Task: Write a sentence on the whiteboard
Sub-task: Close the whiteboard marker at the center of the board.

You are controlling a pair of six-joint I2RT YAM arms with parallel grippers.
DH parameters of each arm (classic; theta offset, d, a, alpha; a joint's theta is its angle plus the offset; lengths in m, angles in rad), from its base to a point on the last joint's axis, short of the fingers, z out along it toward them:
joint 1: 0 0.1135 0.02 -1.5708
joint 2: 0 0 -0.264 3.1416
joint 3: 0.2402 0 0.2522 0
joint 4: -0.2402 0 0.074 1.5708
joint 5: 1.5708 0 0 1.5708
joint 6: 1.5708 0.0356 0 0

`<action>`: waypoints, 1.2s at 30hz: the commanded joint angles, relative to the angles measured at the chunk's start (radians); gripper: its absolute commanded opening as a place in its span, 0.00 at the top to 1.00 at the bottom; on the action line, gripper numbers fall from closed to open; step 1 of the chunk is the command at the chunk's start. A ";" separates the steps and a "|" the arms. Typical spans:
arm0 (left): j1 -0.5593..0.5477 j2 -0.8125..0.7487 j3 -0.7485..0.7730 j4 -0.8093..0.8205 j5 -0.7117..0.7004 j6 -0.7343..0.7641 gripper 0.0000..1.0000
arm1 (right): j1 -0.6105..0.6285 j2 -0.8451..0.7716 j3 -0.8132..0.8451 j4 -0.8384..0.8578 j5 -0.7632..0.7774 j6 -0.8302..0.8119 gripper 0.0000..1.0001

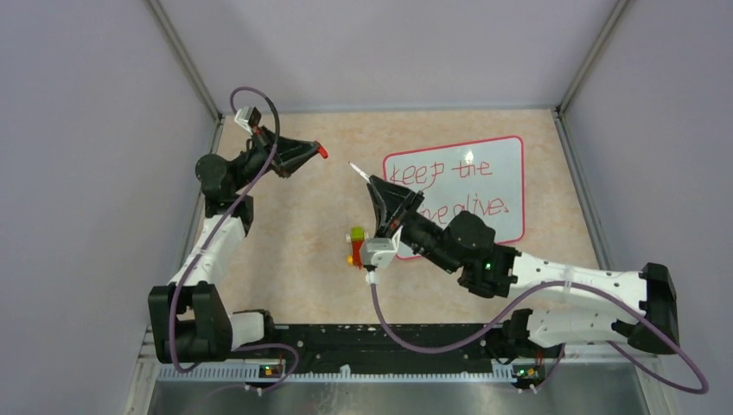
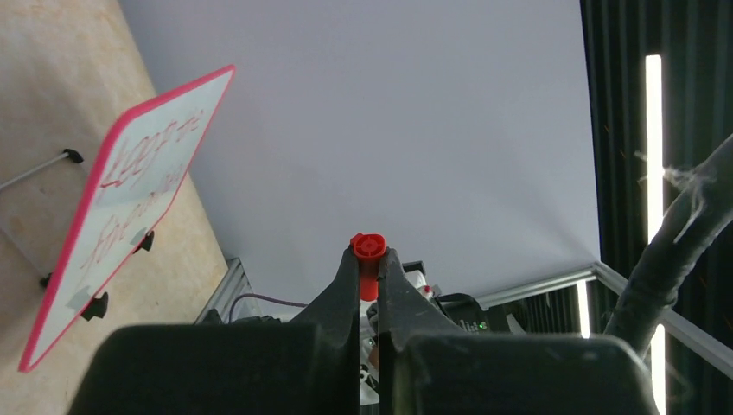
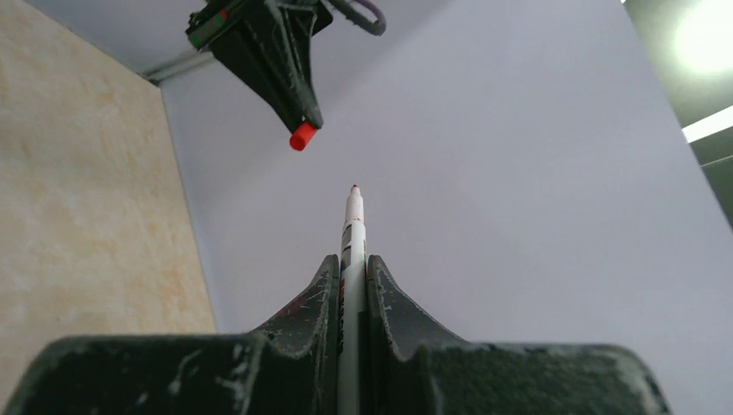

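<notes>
The whiteboard (image 1: pixel 484 177), white with a red-pink rim, lies at the right of the table with red handwriting on it; it also shows in the left wrist view (image 2: pixel 130 194) with its black clip feet. My right gripper (image 1: pixel 378 188) is shut on a white marker (image 3: pixel 352 233), its uncapped red tip pointing away from the board toward the left arm. My left gripper (image 1: pixel 313 151) is shut on the red marker cap (image 2: pixel 368 259), held in the air to the left of the marker tip. The cap also shows in the right wrist view (image 3: pixel 302 136).
A small yellow, green and red object (image 1: pixel 356 245) sits on the table beside the right wrist. Grey walls enclose the table on three sides. A thin wire stand (image 2: pixel 35 169) with a black foot lies near the board.
</notes>
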 commanded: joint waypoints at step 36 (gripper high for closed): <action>-0.109 -0.039 -0.049 0.308 0.004 -0.096 1.00 | 0.135 0.115 -0.086 0.276 0.199 -0.467 1.00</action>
